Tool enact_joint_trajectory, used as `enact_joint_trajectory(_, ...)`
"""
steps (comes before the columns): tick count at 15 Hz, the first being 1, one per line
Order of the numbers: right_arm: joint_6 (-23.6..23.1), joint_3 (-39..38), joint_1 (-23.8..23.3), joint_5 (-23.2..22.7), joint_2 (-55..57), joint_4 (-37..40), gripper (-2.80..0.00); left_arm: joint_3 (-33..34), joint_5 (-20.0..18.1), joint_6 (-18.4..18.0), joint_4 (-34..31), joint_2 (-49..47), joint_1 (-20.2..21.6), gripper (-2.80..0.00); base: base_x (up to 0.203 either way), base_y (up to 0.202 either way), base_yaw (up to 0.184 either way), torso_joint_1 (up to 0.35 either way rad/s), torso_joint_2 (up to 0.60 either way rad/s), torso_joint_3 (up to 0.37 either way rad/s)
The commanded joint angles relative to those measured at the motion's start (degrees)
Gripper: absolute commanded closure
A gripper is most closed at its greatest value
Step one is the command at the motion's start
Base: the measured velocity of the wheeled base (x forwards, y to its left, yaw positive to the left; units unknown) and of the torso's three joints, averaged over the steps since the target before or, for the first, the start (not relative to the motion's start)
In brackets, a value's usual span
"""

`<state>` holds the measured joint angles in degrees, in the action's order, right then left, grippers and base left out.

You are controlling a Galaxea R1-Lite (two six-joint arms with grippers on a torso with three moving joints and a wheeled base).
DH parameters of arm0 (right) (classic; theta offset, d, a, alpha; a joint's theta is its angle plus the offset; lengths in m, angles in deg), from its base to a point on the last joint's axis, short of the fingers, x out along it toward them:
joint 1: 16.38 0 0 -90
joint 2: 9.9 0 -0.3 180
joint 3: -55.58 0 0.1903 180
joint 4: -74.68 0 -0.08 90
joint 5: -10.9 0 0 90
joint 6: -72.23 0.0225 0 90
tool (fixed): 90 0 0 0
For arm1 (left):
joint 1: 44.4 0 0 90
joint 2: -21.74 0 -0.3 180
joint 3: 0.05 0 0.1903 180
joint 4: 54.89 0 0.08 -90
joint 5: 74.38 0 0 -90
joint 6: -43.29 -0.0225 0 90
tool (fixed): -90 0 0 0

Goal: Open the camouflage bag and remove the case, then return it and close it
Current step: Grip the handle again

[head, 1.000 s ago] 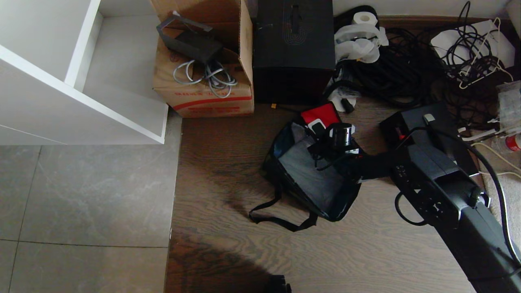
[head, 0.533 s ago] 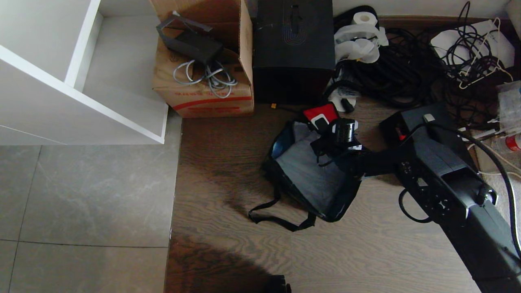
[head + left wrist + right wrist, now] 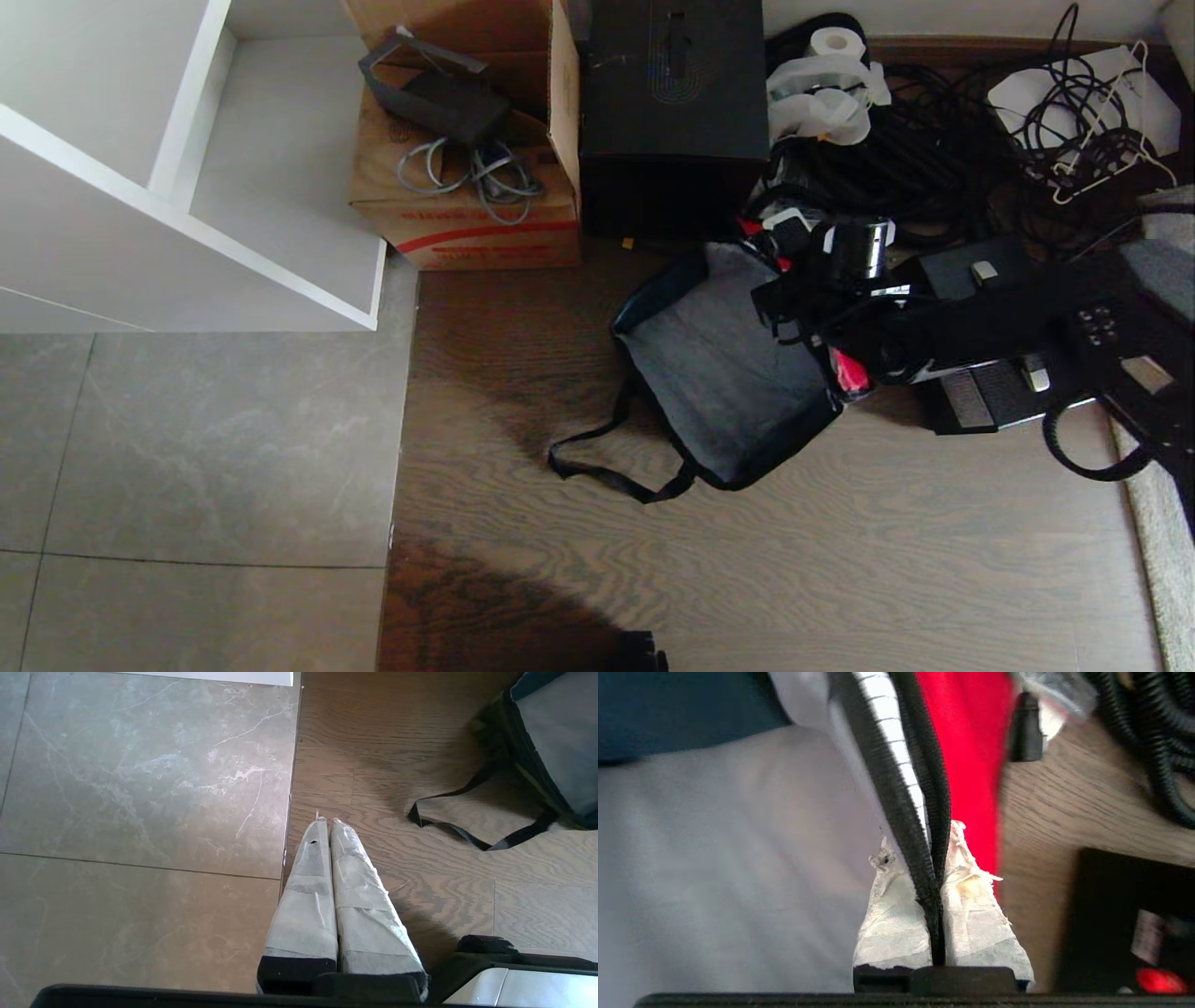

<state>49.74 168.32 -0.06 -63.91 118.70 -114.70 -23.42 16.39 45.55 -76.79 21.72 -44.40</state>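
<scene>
The bag lies on the wood floor, near the middle, just in front of a tall black box. It's wide open. You see its grey inside, w/ black trim round the edge. A black strap loops out on the floor toward the robot. A bit of red lining shows at the bag's right edge.

The right gripper is at that right edge, w/ its taped fingers pinched tight on the black trim of the flap. Red lining sits right behind the trim in the right wrist view.

The case is out of the bag. It lies flat on the floor just to the bag's right, partly under the right arm. It's black, w/ silver bits on top.

The left gripper hangs over the floor where tile meets wood, well apart from the bag. Its fingers are pressed together & hold nothing.

A carton w/ cables sits left of the box. A pile of black cables lies behind the case.
</scene>
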Motion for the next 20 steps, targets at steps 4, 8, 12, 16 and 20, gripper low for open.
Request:
enact_joint_trajectory(4, 1.3, -6.92, 0.67, -0.11, -11.21, 2.66, 0.0, 0.53, 0.02, 0.03, 0.03, 0.02, 0.05, 0.0, 0.0, 0.0, 0.0, 0.0, 0.0, 0.0)
enact_joint_trajectory(8, 3.09, -11.35, 3.96, -0.05, -21.35, 5.73, 0.0, 0.53, 0.02, 0.03, 0.03, 0.02, 0.09, 0.0, 0.0, 0.0, 0.0, 0.0, 0.0, 0.0)
enact_joint_trajectory(12, 4.68, -12.53, 10.99, 0.07, -26.64, 9.48, 0.0, 0.53, 0.02, -0.01, 0.03, 0.02, 0.07, 0.0, 0.0, 0.0, 0.0, 0.0, 0.0, 0.0)
enact_joint_trajectory(16, 5.83, -15.76, 11.24, -0.1, -24.53, 11.79, 0.0, 0.53, 0.02, 0.03, 0.03, 0.02, 0.0, 0.0, 0.0, 0.0, 0.0, 0.0, 0.0, 0.0)
enact_joint_trajectory(20, 8.2, -15.97, 10.59, -0.52, -14.81, 15.07, 0.0, 0.53, 0.02, -0.06, 0.03, 0.02, 0.09, 0.0, 0.0, 0.0, 0.0, 0.0, 0.0, 0.0)
